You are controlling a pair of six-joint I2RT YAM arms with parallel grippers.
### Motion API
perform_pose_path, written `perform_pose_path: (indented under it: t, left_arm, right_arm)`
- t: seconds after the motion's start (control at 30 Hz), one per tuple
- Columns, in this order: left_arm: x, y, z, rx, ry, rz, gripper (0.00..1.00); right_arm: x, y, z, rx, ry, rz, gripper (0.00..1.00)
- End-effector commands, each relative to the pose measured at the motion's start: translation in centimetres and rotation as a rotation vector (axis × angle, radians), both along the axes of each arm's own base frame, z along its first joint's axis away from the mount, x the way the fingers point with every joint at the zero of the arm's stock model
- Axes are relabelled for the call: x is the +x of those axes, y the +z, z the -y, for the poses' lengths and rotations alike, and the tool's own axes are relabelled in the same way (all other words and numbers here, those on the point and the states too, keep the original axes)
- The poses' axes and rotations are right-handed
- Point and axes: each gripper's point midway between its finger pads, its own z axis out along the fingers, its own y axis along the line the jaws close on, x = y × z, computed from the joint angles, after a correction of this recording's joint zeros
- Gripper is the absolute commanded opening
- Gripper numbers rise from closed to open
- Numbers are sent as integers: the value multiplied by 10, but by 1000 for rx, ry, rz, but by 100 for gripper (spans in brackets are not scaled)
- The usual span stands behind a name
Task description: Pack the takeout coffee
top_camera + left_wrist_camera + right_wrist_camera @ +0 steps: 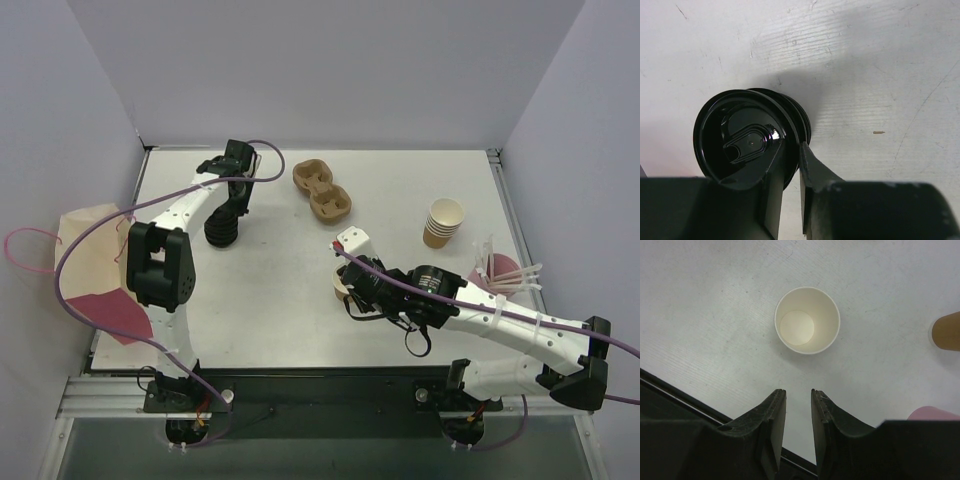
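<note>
No lidded coffee cup is in view. A lidless paper cup (807, 320) with a white inside stands upright just ahead of my right gripper (798, 392). The gripper is slightly open and empty. In the top view the cup (341, 284) is mostly hidden by that gripper (350, 288). My left gripper (792, 145) is down on the stack of black lids (221, 232). One finger is inside the top lid (740, 140), the other is against the outside of its rim. The brown two-well cup holder (322, 190) lies at the back centre.
A stack of tan cups (443, 222) stands at the right and also shows in the right wrist view (946, 331). A pink holder with white sticks (497, 270) is near it. A tan paper bag (90, 250) lies at the left edge.
</note>
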Motion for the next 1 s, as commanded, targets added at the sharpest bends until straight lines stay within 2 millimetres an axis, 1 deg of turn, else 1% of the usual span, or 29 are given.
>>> perform_pose_path:
  t: [0.0, 0.1, 0.23, 0.33, 0.47, 0.5, 0.57, 0.6, 0.63, 0.67, 0.7, 0.73, 0.77, 0.8, 0.83, 0.87, 0.9, 0.93, 0.97]
  left_arm:
    - [7, 36, 3, -20, 3, 85, 23]
    - [7, 37, 3, -21, 3, 88, 23]
    - [6, 37, 3, -23, -1, 84, 15]
    - [6, 41, 3, -22, 1, 91, 14]
    - [4, 60, 7, -42, 23, 117, 14]
    - [5, 71, 13, -73, 19, 135, 14]
    - [1, 90, 21, -133, 4, 152, 14]
    - [-2, 98, 36, -220, -21, 150, 14]
    - [-5, 117, 46, -283, -46, 179, 14]
    - [-8, 127, 54, -343, -63, 192, 14]
    - [-13, 137, 67, -443, -71, 192, 14]
    - [-23, 157, 86, -592, -143, 206, 14]
    - [-31, 168, 100, -692, -185, 201, 14]
    - [-39, 180, 113, -798, -193, 196, 14]
    - [-52, 217, 130, -924, -300, 256, 14]
    - [-61, 210, 137, -978, -312, 225, 15]
    - [-70, 222, 143, -1060, -307, 219, 15]
    - [-79, 250, 151, -1137, -390, 287, 15]
    - [-98, 245, 159, -1225, -448, 218, 15]
  right_arm:
    - [-2, 9, -1, 12, -6, 4, 28]
    - [-2, 9, -1, 10, -6, 3, 28]
    - [-2, 10, 0, 14, -7, 8, 28]
    - [-2, 11, 0, 17, -7, 9, 28]
    - [0, 13, 0, 27, -21, 17, 27]
    - [1, 15, 0, 38, -27, 23, 28]
    - [8, 23, -4, 71, -44, 66, 27]
    - [11, 30, -5, 98, -54, 89, 28]
    - [16, 39, -11, 147, -66, 121, 28]
    - [21, 48, -11, 176, -86, 158, 28]
    - [24, 59, -11, 226, -98, 194, 28]
    - [32, 64, -19, 298, -103, 245, 29]
    - [36, 69, -20, 343, -111, 280, 29]
    - [39, 82, -19, 427, -109, 310, 31]
    - [43, 85, -27, 516, -93, 338, 31]
    - [44, 93, -29, 587, -86, 345, 33]
    - [38, 104, -35, 678, -37, 331, 35]
    - [46, 120, -33, 770, -47, 360, 36]
    - [45, 115, -35, 815, -36, 338, 36]
